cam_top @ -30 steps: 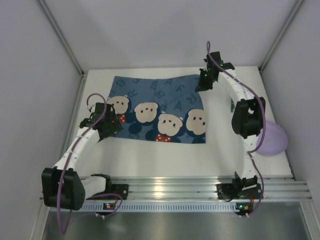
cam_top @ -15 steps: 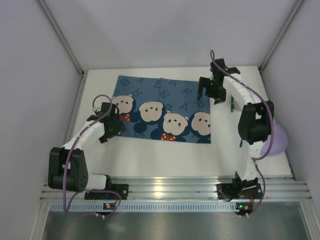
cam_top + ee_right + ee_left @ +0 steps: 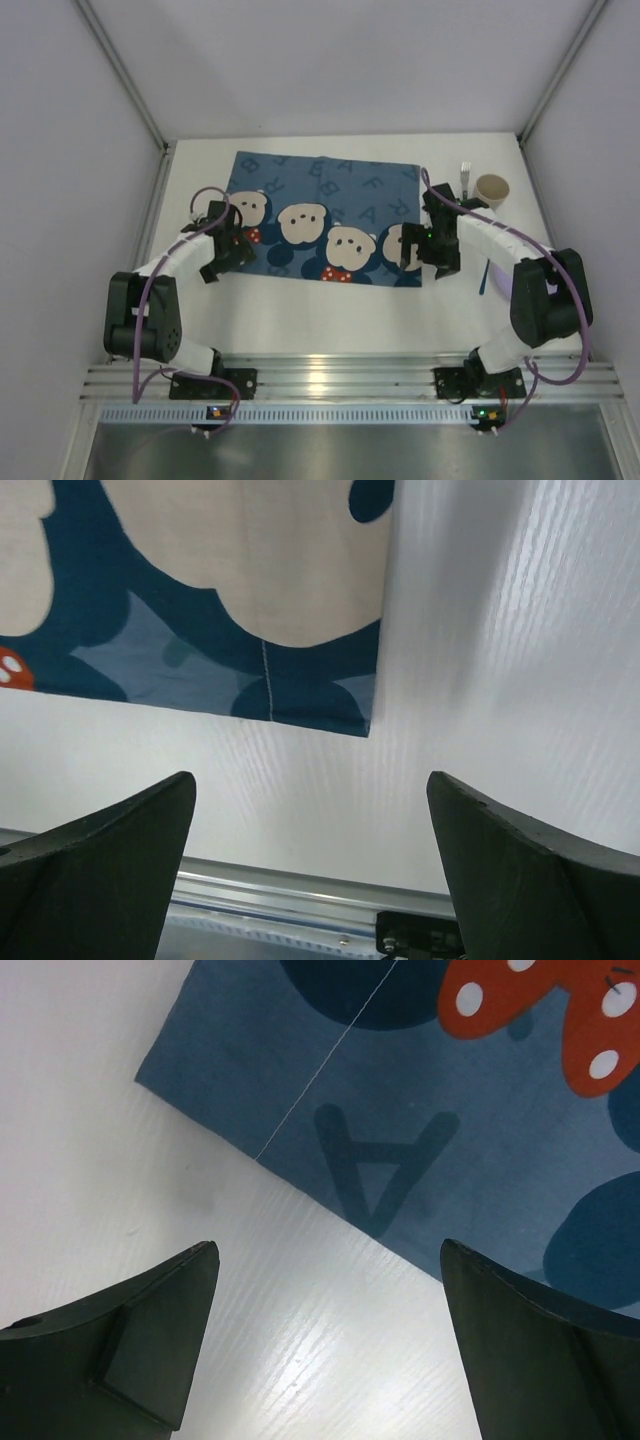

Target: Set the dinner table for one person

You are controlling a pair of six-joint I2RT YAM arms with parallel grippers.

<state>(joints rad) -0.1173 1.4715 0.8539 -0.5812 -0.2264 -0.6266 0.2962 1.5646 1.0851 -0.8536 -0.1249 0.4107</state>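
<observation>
The white table carries a blue mat with bear faces and letters. The mat lies flat and a little turned, so its right side is nearer than its left. Right of the mat's far right corner lies a fork, not touching the mat. Farther right of the mat stands a beige cup. On the near side of the mat, bare tabletop reaches a ribbed rail.

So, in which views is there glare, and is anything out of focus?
Top external: sharp overall, bright glare on the aluminium rail. Left wrist: cloth mat crisp, the left gripper's fingers dark and blurred, a sheen on the dinner table between them. Right wrist: the right gripper's fingers blurred too, faint shadow bands across the table.
</observation>
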